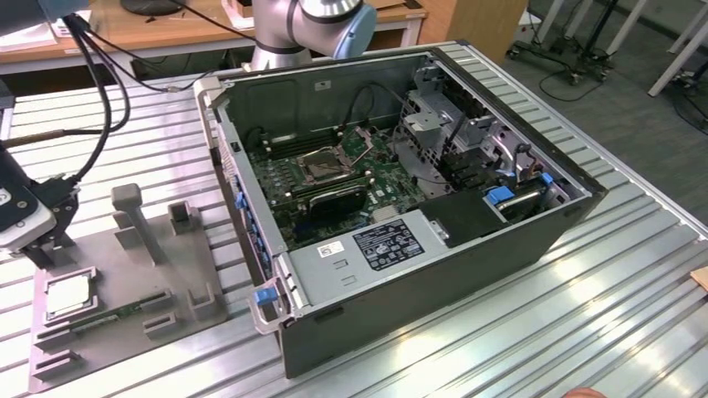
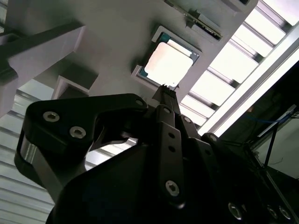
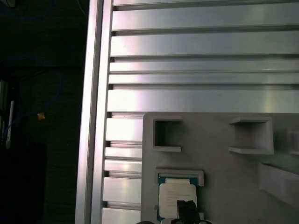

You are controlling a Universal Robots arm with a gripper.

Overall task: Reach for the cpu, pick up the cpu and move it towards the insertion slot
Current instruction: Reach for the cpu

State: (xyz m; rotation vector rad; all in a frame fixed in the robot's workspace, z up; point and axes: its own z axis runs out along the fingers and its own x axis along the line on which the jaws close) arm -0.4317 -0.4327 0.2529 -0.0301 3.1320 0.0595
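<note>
Cpu (image 3: 176,198) flat, top up, sq in grey fixture (image 3: 224,186) pocket; fingers (image 3: 187,209) pinched together, empty, close over it.

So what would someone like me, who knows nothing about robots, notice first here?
The open computer case in the middle of the slatted metal table stands out first, its green board and the square insertion slot laid bare. At the exterior view's left, the dark gripper hangs close over the cpu, a shiny square chip lying in a pocket of a grey holder plate.
</note>
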